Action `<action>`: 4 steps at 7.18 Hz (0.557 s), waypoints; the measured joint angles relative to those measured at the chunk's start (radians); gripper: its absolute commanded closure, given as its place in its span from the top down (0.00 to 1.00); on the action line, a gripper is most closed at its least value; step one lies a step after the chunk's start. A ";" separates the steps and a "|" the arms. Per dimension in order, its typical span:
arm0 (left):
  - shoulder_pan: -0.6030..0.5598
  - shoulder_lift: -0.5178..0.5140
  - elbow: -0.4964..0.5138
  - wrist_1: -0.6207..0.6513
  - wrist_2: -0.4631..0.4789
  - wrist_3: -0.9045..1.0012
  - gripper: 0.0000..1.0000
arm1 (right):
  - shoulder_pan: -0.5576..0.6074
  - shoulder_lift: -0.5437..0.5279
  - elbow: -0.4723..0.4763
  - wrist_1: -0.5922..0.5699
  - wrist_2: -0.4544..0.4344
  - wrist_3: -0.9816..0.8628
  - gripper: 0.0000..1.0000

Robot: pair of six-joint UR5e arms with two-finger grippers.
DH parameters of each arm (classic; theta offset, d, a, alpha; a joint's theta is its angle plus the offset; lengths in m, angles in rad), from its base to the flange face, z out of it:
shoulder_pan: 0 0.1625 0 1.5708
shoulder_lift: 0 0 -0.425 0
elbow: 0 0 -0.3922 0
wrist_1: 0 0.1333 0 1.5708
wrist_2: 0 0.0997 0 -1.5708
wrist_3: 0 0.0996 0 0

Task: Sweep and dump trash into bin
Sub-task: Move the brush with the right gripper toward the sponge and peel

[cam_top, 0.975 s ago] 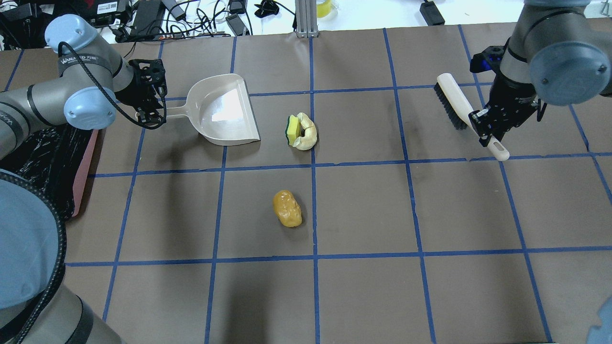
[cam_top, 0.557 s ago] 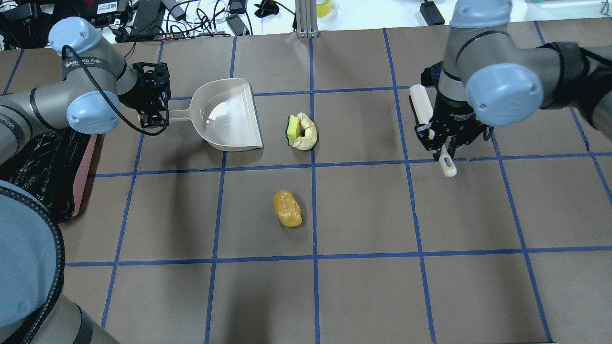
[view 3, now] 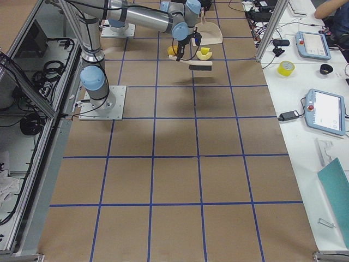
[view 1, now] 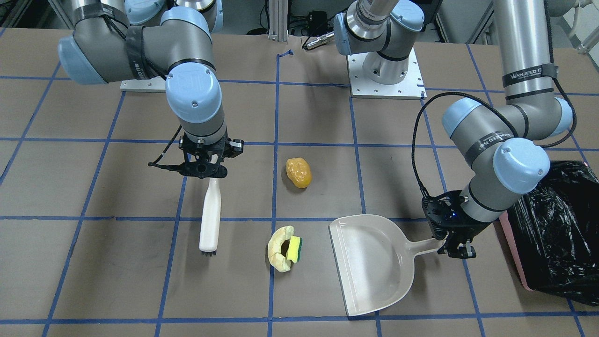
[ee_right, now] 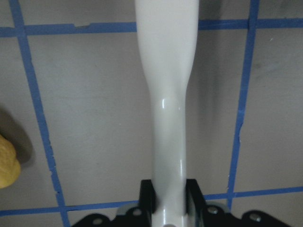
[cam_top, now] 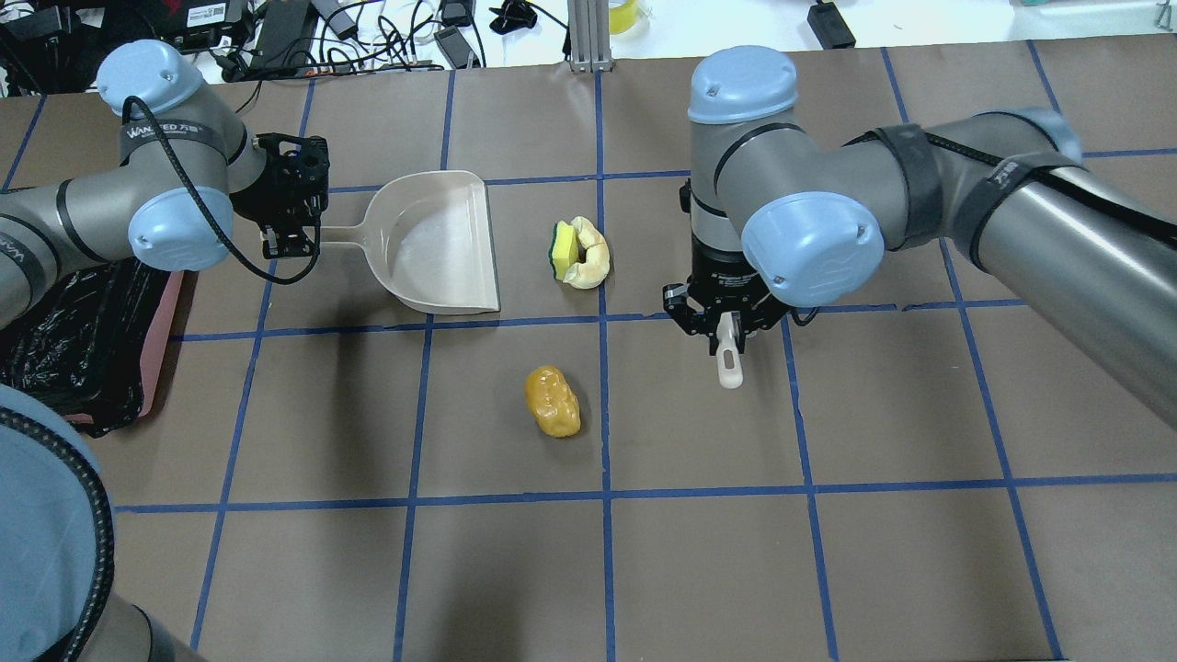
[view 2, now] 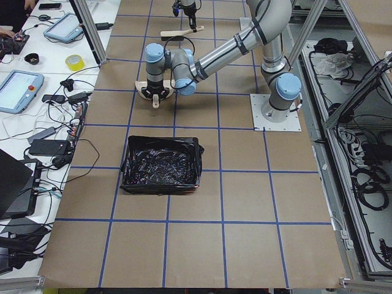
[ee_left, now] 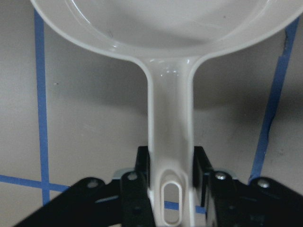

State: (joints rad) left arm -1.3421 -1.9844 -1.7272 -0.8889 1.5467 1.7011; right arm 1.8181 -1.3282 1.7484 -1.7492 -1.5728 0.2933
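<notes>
The trash lies mid-table: an orange-yellow lump (cam_top: 553,402), and a cream crescent (cam_top: 593,253) curled round a yellow sponge block with a green face (cam_top: 563,249). The pink bin with a black bag (cam_top: 74,340) stands at the table's left edge. My left gripper (cam_top: 287,241) is shut on the handle of the beige dustpan (cam_top: 441,244), whose open mouth faces the crescent and sponge. My right gripper (cam_top: 726,326) is shut on the handle of a white brush (view 1: 209,215), held just right of the crescent. The brush head is hidden under my arm in the overhead view.
The brush's bristles (view 1: 209,252) point down at its far end, level with the crescent (view 1: 277,248). The lump (ee_right: 7,163) shows at the left edge of the right wrist view. Cables and boxes (cam_top: 368,28) lie beyond the table's far edge.
My right arm has swung left with the brush, from the table's right side to just right of the crescent and sponge. The dustpan has shifted only slightly. The trash has not moved.
</notes>
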 measured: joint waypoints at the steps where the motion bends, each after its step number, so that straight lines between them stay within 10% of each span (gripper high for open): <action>1: 0.000 0.000 -0.001 0.000 0.001 0.000 0.00 | 0.032 0.020 -0.004 -0.007 0.032 0.067 0.01; 4: 0.000 -0.001 0.000 0.000 -0.001 -0.004 0.00 | 0.101 0.103 -0.037 -0.106 0.121 0.224 0.01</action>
State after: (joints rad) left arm -1.3422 -1.9855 -1.7275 -0.8887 1.5461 1.6970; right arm 1.9188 -1.2257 1.7111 -1.8556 -1.4523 0.5178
